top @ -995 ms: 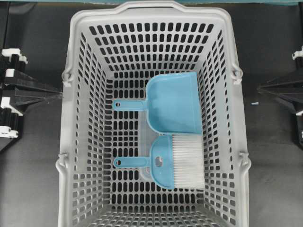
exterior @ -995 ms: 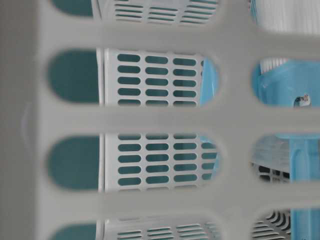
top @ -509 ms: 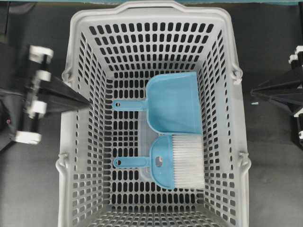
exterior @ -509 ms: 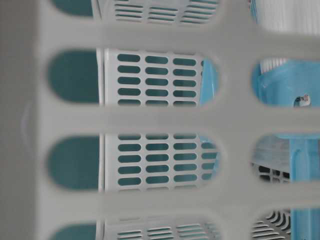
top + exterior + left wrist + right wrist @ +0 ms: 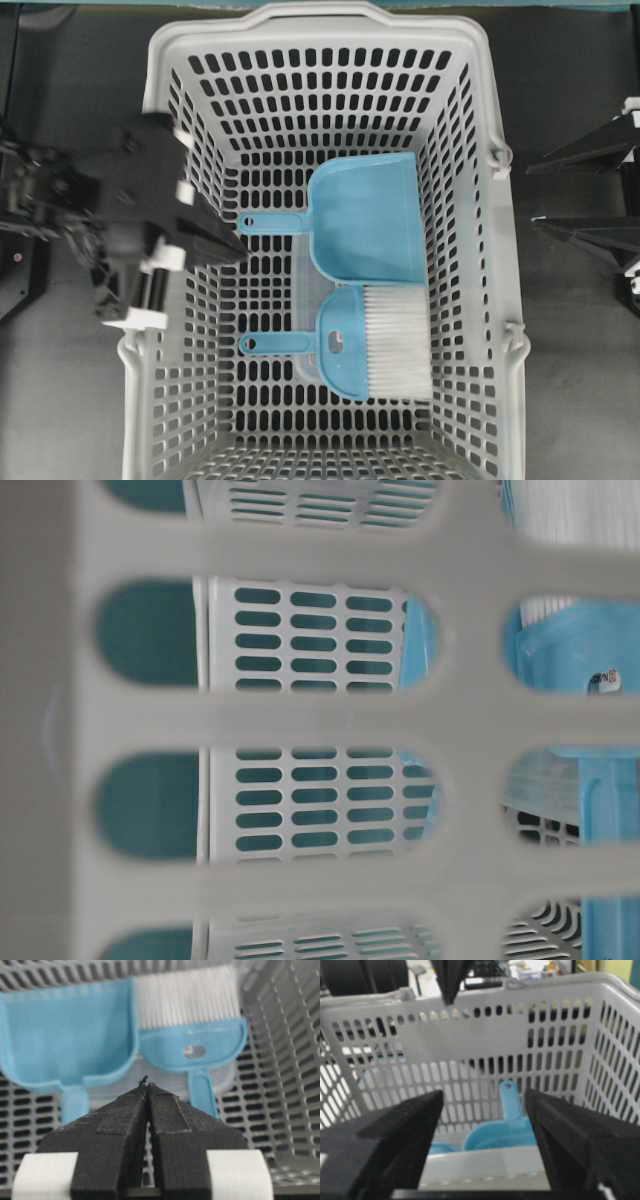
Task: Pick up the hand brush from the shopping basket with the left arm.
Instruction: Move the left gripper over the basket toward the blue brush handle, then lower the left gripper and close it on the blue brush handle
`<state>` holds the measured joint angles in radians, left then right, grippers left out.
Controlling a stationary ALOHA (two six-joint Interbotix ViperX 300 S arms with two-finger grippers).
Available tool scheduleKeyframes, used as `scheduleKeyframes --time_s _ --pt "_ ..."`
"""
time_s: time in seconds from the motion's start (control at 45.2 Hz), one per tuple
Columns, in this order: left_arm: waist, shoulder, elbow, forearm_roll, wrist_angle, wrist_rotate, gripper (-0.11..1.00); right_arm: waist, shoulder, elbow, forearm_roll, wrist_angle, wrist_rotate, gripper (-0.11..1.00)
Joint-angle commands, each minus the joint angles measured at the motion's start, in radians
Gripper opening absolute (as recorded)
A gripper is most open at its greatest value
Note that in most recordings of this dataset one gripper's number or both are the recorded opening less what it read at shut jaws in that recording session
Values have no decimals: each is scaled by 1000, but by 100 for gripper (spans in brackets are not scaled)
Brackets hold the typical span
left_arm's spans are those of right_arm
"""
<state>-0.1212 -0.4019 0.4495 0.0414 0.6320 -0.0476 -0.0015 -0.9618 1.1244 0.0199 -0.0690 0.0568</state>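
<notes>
The hand brush [image 5: 352, 345] lies flat on the floor of the shopping basket [image 5: 320, 25], with its white bristles to the right and its thin handle to the left. In the left wrist view the hand brush [image 5: 192, 1047] lies ahead and slightly right of my left gripper [image 5: 147, 1085]. The left gripper [image 5: 243, 252] is shut and empty. It hangs over the basket's left wall, above and left of the brush handle. Outside the basket's right wall, my right gripper [image 5: 532, 196] stands open and empty.
A light-blue dustpan [image 5: 365, 220] lies beside the brush, towards the far end of the basket, its handle pointing at the left gripper. From the left wrist the dustpan [image 5: 65, 1035] shows left of the brush. The basket wall [image 5: 320, 720] fills the table-level view.
The left arm has swung in from the table's left edge to above the basket's left wall. The right gripper has opened.
</notes>
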Motion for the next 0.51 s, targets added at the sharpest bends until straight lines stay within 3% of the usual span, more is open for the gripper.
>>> scheduleKeyframes --time_s 0.0,0.177,0.287,0.376,0.486 --pt "-20 32 -61 3 20 -5 0 3 6 -25 3 -9 2 67" --pt "-35 103 -132 3 87 -6 6 5 3 -25 3 -15 2 67" --pt "-41 155 -183 3 153 -17 35 9 0 -25 3 -20 0 67" --pt "-43 202 -222 3 204 -69 63 11 0 -23 2 -20 0 67" --pt "-44 250 -242 3 244 -118 86 14 0 -21 3 -20 0 67"
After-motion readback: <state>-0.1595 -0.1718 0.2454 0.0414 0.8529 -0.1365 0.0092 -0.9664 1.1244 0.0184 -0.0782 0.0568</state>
